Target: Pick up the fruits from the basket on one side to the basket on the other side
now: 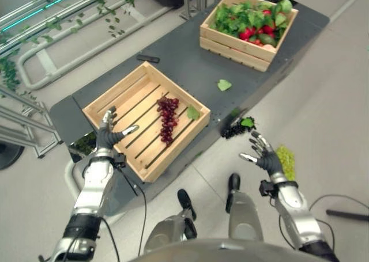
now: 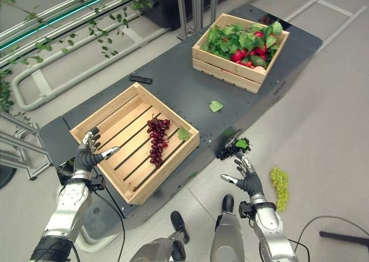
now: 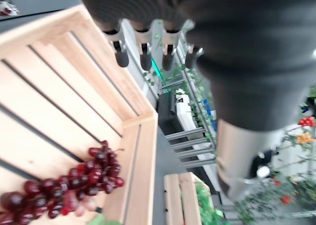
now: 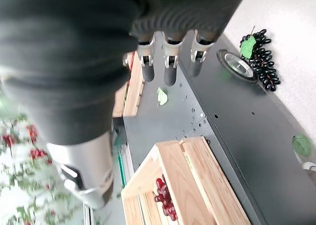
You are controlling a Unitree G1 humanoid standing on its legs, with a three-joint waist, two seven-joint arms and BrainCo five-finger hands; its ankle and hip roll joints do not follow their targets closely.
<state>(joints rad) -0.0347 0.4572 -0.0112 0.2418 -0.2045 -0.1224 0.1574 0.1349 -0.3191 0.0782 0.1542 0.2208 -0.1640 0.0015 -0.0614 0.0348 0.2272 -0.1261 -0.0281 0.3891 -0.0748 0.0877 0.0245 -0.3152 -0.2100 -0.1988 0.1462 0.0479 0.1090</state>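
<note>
I judged the step was a new pick. My right hand (image 1: 266, 155) hovered with fingers spread and empty, just beside the dark grapes (image 1: 237, 128) at the platform's (image 1: 190, 66) edge; green grapes (image 1: 285, 160) lay on the floor near it. The next move, I think, called for reaching down and closing on the dark bunch. My left hand (image 1: 108, 133) was also spread, over the near crate (image 1: 111, 97), which held red grapes (image 1: 167, 119) and a leaf. The far crate (image 1: 233, 48) held leaves and red fruits.
</note>
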